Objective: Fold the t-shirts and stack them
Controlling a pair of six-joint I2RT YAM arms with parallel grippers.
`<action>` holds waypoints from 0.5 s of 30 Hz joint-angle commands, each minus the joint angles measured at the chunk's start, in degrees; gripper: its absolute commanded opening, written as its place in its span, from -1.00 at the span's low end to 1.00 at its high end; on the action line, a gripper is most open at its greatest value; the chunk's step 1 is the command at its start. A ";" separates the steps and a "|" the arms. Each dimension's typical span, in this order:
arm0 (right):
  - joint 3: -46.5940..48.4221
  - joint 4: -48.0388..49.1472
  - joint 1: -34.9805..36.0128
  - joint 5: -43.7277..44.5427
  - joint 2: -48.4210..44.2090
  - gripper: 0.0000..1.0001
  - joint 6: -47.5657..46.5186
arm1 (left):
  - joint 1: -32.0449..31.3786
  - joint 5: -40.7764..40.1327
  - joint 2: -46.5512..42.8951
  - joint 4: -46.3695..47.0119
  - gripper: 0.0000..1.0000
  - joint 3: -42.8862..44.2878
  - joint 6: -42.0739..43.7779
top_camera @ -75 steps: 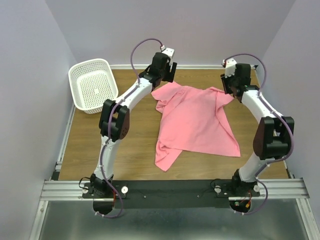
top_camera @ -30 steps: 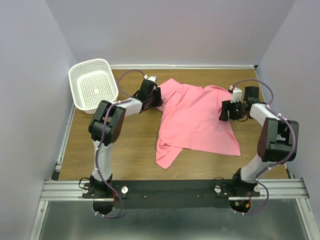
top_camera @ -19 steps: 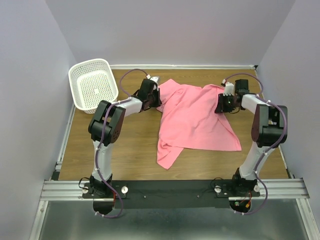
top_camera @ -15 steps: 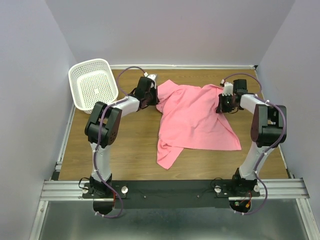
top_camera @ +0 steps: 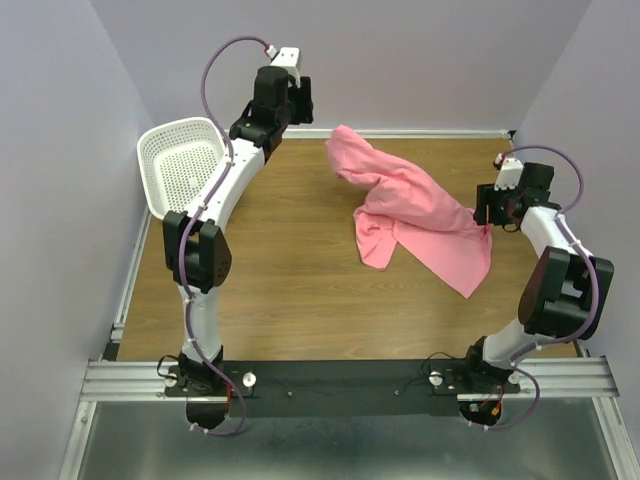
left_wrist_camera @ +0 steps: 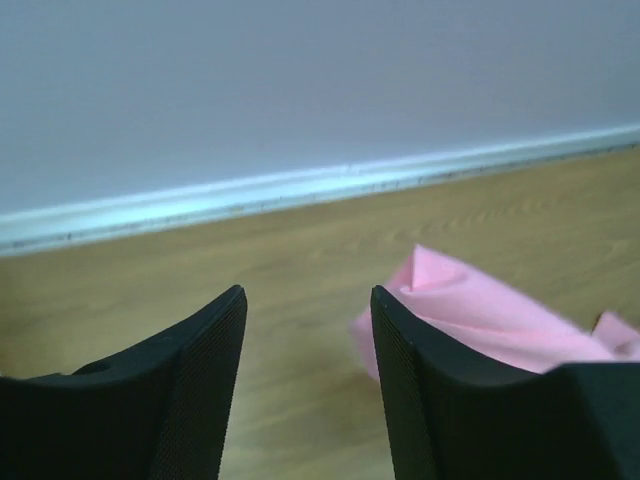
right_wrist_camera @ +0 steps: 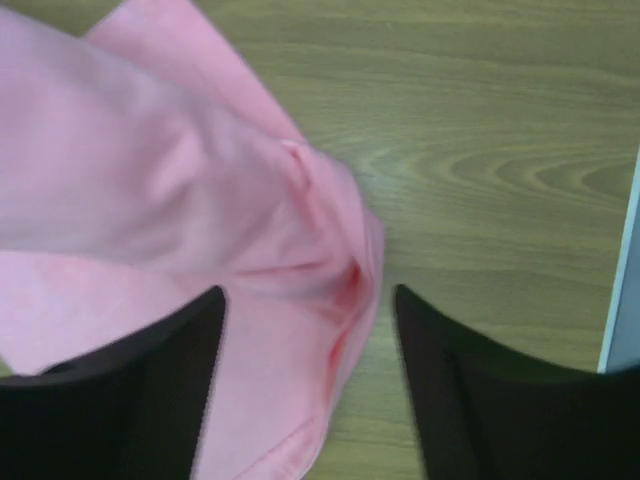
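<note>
Shirt [top_camera: 420, 205] cloth, pink and plain, fills the gap between the fingers of the right pincer [right_wrist_camera: 307, 300]. They stand wide apart over the cloth and hold nothing. Whether they brush it I cannot tell, as the cloth is blurred there. A rumpled edge of the shirt runs between them, with bare desk [top_camera: 270, 270] showing past it.

The left pincer [left_wrist_camera: 307, 300] is also wide and empty, with only desk and the foot of the wall [left_wrist_camera: 320, 90] between its fingers. It hangs high, just past the far right corner of the basket [top_camera: 190, 175].

The shirt is still dropping unfolded in a crumpled heap onto the desk, well to the right of the basket. One end is still in the air on the side nearer the basket. The rest trails away from the basket to the right pincer, which is at the edge farthest from it.
</note>
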 commanded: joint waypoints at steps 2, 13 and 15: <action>-4.58 -2.45 0.43 -9.87 -10.23 0.66 -11.52 | -0.18 -4.28 2.86 -9.07 0.29 4.20 2.18; -11.18 -4.95 43.90 -10.10 -12.37 0.81 -23.36 | 1.13 1.95 -42.19 15.46 0.58 -45.72 5.96; -8.64 1.20 48.49 -2.39 -4.76 0.79 -17.99 | 1.31 1.95 -47.76 15.46 0.57 -51.43 6.14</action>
